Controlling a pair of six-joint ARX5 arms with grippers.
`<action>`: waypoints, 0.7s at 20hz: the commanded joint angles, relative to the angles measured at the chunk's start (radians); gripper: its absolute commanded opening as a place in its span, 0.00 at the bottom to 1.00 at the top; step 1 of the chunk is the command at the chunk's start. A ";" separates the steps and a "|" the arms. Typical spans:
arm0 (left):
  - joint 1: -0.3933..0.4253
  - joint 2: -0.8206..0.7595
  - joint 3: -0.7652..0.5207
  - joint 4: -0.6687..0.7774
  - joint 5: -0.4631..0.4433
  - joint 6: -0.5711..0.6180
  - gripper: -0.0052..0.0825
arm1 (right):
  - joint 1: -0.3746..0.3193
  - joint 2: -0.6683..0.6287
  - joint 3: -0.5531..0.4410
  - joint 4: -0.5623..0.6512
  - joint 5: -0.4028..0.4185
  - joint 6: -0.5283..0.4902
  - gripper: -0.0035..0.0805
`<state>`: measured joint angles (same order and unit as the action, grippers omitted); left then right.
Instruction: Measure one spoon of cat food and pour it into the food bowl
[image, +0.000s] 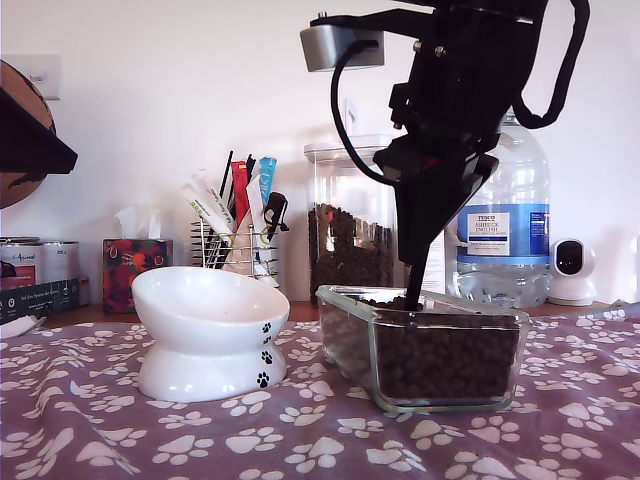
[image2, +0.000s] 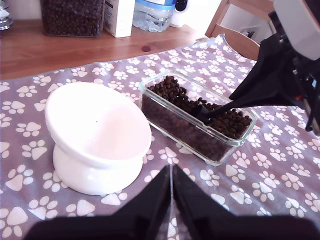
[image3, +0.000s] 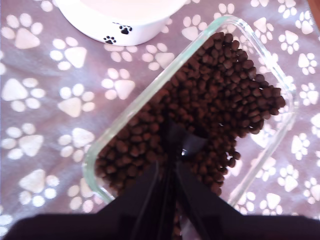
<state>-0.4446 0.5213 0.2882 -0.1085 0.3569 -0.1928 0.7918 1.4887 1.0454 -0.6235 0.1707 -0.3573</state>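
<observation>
My second gripper (image3: 167, 172) hangs steeply over the glass dish (image: 345, 300) and its jaws are clenched on the thin handle of the spoon (image3: 186, 142). The cup of the spoon is pushed down into the cat food (image3: 220, 85), so only its black upper edge shows among the pellets. In the exterior view, the handle runs almost upright from the kibble to the jaws, with the cup below them. The bowl (image: 205, 325) stands on the paw-print cloth (image: 120, 440) just beside the dish, toward the exterior view's left, and I see no kibble in it. Its tilted rim opens toward the dish, I think, so the lower side of the rim faces the spoon. My first gripper (image2: 171, 192) is apart from both, with its jaws pressed together and nothing between them; it looks over the bowl toward the dish. My second gripper is the one that must work, and I judge the scooping is in progress. The coming move needs the cup lifted level out of the dish, then carried sideways over the low rim to the bowl.
</observation>
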 joint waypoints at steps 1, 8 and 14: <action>-0.001 0.002 0.000 0.004 0.001 -0.002 0.04 | 0.017 0.065 -0.073 -0.069 -0.083 0.021 0.03; -0.001 0.002 0.000 0.004 0.001 -0.002 0.04 | 0.017 0.130 -0.076 -0.062 -0.091 0.021 0.03; -0.001 0.002 0.000 0.003 0.001 -0.002 0.04 | 0.016 0.152 -0.077 -0.050 -0.091 0.021 0.03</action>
<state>-0.4446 0.5213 0.2882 -0.1085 0.3569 -0.1928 0.7918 1.5253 1.0657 -0.6022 0.1413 -0.3550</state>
